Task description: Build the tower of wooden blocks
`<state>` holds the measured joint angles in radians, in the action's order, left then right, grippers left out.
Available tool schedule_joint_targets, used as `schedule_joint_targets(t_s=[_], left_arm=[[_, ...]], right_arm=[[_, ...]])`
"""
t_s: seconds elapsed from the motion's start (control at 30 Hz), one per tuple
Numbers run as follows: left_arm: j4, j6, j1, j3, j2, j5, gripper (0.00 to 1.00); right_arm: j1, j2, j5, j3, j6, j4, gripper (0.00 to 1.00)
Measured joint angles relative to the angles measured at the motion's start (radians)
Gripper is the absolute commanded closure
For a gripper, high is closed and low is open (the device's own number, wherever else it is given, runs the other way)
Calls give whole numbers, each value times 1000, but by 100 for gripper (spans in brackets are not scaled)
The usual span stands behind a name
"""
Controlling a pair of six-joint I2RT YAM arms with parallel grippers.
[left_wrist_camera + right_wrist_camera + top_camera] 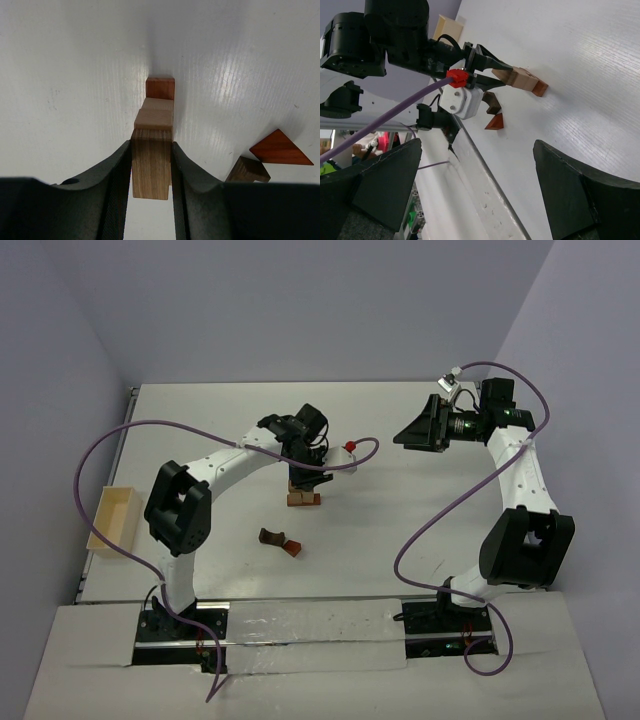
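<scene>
White counter (pixel 360 510), lilac walls | wood block tower (pixel 303 495) near centre, reddish base under tan | left jaws clamped on dark brown block (pixel 151 162) at its top | right jaws wide apart, empty, 2 o'clock | advice: square it over tan block (pixel 154 119), seat flat, release gently, lift straight | spare wedge (pixel 292 549) at tower's 7 o'clock

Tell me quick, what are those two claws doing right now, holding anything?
Left gripper: closed on a dark brown block, right over the stack.
Right gripper: open, holding nothing.
</scene>
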<state>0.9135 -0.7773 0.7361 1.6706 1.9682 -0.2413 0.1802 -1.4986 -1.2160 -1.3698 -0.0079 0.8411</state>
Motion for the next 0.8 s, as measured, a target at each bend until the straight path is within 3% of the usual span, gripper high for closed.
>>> schedule_joint_targets(t_s=[0.3, 0.5, 0.73, 0.8], left_arm=[[0, 7, 0, 2, 2, 1, 74], [-1, 7, 2, 2, 2, 3, 66], [0, 8, 3, 2, 7, 4, 28], [0, 10, 4, 2, 9, 6, 11]], right_arm=[[0, 0, 0, 3, 3, -4, 1], [0, 0, -1, 3, 3, -11, 1], [0, 0, -1, 3, 3, -11, 0], [0, 0, -1, 3, 3, -11, 0]])
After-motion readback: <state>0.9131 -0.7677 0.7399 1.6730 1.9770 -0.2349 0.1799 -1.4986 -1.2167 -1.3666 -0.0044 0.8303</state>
